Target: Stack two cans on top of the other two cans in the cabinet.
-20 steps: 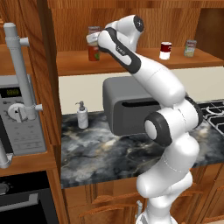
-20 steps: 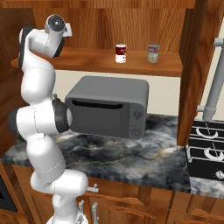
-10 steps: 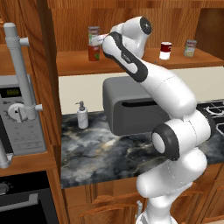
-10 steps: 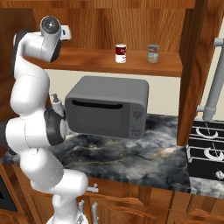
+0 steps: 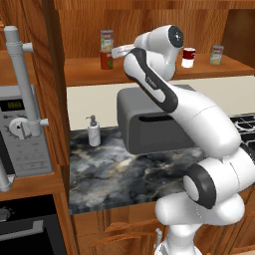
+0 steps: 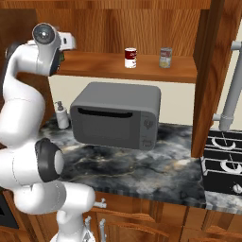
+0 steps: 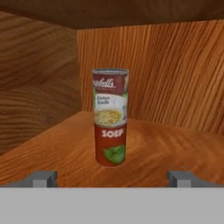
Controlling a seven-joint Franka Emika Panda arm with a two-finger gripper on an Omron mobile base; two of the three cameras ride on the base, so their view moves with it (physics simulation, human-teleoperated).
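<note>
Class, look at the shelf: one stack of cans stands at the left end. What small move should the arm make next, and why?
Probably draw the end effector back from the finished stack and swing toward the red-and-white can. Its fingers stand apart and empty, short of the stack, while that can and the grey-green can both stand singly on the shelf.

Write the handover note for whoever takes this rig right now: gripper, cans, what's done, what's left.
Gripper: open, empty, facing the stack at the shelf's left end.
Done: the yellow-green can stands upright on the red can in the cabinet.
Elsewhere on the shelf: the red-and-white can and the grey-green can stand apart, side by side, unstacked.
Left: pick up the red-and-white can and set it on the grey-green one.
</note>
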